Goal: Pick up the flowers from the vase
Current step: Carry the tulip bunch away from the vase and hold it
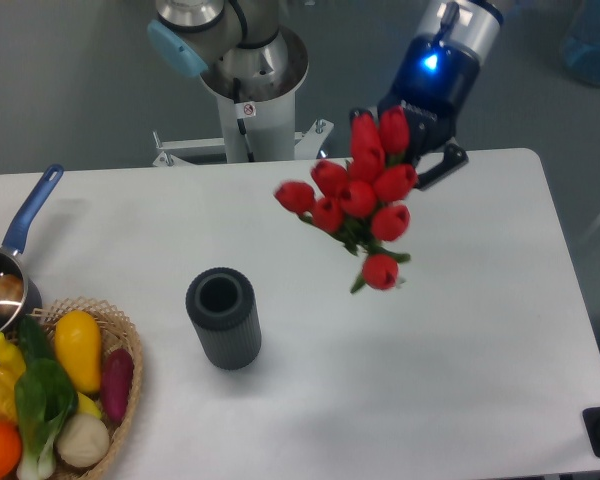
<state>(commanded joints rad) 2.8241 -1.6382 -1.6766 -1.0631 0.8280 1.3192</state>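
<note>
The flowers (360, 198), a bunch of red tulip buds with green stems, hang in the air over the right half of the table. My gripper (420, 150) is shut on the bunch from behind; its fingers are mostly hidden by the buds. The vase (223, 317), a short dark grey ribbed cylinder, stands upright and empty on the white table, well to the left of and below the flowers.
A wicker basket (117, 330) of toy vegetables sits at the front left corner. A blue-handled pot (10, 262) lies at the left edge. The arm's base (245, 90) stands behind the table's far edge.
</note>
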